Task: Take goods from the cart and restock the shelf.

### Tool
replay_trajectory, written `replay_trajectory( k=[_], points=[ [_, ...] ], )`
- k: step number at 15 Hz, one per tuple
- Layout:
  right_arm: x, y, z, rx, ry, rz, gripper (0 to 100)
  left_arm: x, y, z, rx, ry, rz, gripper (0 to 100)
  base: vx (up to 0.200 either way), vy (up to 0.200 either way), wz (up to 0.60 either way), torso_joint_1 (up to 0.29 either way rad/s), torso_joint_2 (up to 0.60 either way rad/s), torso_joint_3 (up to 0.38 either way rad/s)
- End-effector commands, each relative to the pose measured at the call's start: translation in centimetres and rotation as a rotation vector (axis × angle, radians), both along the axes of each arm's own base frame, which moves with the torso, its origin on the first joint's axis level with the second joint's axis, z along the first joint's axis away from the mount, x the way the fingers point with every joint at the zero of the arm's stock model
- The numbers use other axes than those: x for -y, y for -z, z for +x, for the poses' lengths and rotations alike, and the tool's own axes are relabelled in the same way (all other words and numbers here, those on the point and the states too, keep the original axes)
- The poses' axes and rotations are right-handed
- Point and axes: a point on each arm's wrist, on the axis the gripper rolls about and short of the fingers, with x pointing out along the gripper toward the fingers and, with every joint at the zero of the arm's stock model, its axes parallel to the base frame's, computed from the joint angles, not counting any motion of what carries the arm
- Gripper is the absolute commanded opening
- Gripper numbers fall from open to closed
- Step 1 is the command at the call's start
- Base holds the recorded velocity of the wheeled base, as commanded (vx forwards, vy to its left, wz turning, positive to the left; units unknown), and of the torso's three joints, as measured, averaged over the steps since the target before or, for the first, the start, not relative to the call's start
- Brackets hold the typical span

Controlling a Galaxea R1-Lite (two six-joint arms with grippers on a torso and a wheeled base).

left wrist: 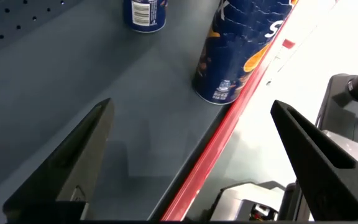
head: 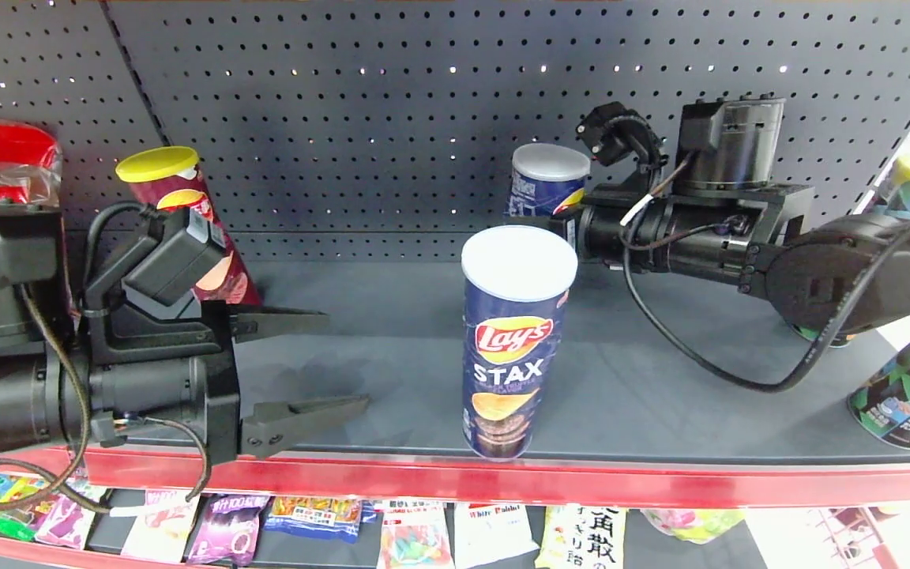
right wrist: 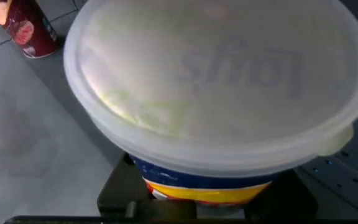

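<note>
The right hand (head: 573, 225) holds a blue can (head: 550, 178) upright at the back of the shelf (head: 660, 395). The left hand (head: 347, 362) is wide open, near a second can (head: 514, 348) at the front edge.

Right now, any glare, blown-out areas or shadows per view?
Head view: light pinpricks through the pegboard, right edge blown white, soft shadow by the left gripper on the shelf. Left wrist view: white washout past the red shelf lip. Right wrist view: lid of the rear can evenly lit, no hard glare.
</note>
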Motion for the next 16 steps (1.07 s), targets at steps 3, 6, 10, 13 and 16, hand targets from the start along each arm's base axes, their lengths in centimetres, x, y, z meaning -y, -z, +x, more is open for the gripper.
replay_trajectory(
  k=[3, 6, 10, 13, 16],
  points=[
    [0.0, 0.0, -0.3, -0.002, -0.004, -0.001, 0, 0.1, 0.2, 0.2, -0.009, 0.0, 0.004, 100, 0.0, 0.0, 0.0, 0.0, 0.0, 0.0],
    [-0.5, -0.2, -0.9, -0.002, -0.014, -0.002, 0, 0.0, 0.2, 0.1, -0.008, -0.001, 0.005, 100, 0.0, 0.0, 0.0, 0.0, 0.0, 0.0],
    [-0.1, -0.5, -1.5, -0.004, -0.014, 0.003, 100, 0.1, 0.3, 0.1, -0.011, 0.001, 0.005, 100, 0.0, 0.0, 0.0, 0.0, 0.0, 0.0],
    [1.0, -0.6, -3.1, -0.014, -0.004, -0.005, 100, 0.1, 0.5, 0.2, -0.015, 0.002, 0.01, 100, 0.0, 0.0, 0.0, 0.0, 0.0, 0.0],
    [3.3, 0.0, -6.3, -0.038, 0.067, -0.033, 100, 0.3, 0.9, 0.9, -0.035, -0.003, 0.019, 100, 0.0, 0.0, 0.0, 0.0, 0.0, 0.0]
  ],
)
